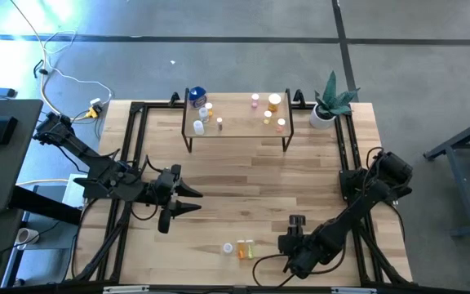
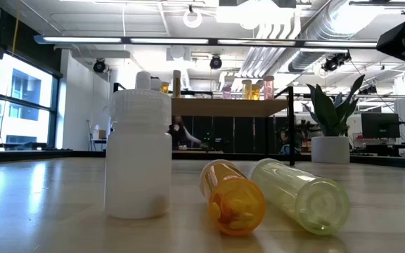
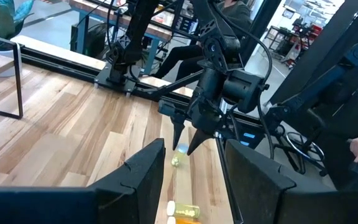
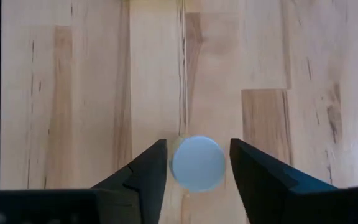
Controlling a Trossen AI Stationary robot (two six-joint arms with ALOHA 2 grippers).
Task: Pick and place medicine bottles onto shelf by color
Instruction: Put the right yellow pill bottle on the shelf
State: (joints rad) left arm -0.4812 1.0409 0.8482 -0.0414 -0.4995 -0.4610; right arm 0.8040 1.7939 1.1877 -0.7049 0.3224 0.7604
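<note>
A pale round-capped bottle (image 4: 197,163) sits low in the frame between the right gripper's (image 4: 197,171) partly open fingers, unclamped, so pinching comes next, then carrying it to the shelf (image 1: 237,121).

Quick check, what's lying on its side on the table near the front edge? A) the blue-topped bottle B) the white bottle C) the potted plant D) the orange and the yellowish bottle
D: in the low view the orange bottle and the yellowish bottle lie on their sides next to each other, while the white bottle beside them stands upright on the table.
</note>
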